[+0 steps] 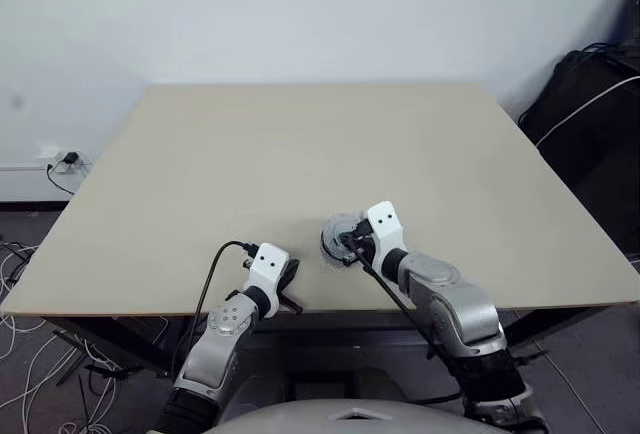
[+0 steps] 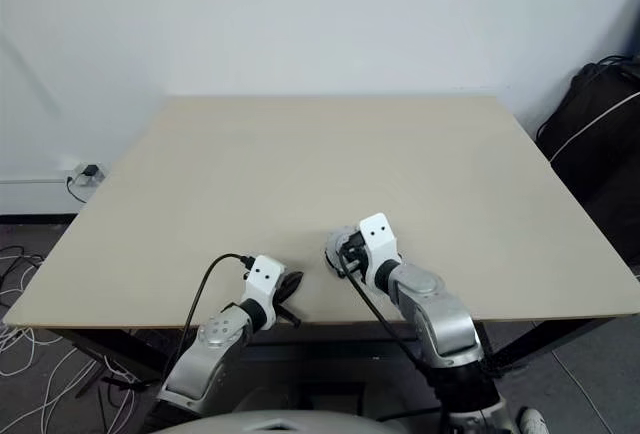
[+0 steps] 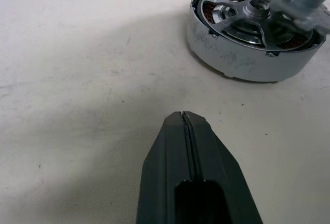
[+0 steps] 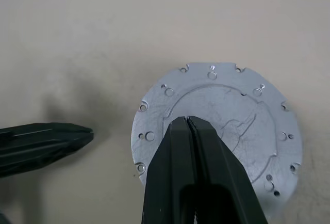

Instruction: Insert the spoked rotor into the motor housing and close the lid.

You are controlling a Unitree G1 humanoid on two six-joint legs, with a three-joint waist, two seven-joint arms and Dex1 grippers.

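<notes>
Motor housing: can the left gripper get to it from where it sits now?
Probably yes. The bare table lies between the shut left gripper and the motor housing, though the right gripper sits over it.

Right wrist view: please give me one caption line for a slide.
Shut right gripper over a round silver-grey metal lid with small rim holes, on the beige table; shut left gripper beside.

Light was even and soft across the table [image 1: 300,154], with no harsh glare. In the left wrist view a broad, faint shadow spread at 9 o'clock of the round metal piece [image 3: 242,59], and a blurred shape crossed it at 1 o'clock. The closed black fingers [image 3: 188,172] looked sharp, with crisp edges.
</notes>
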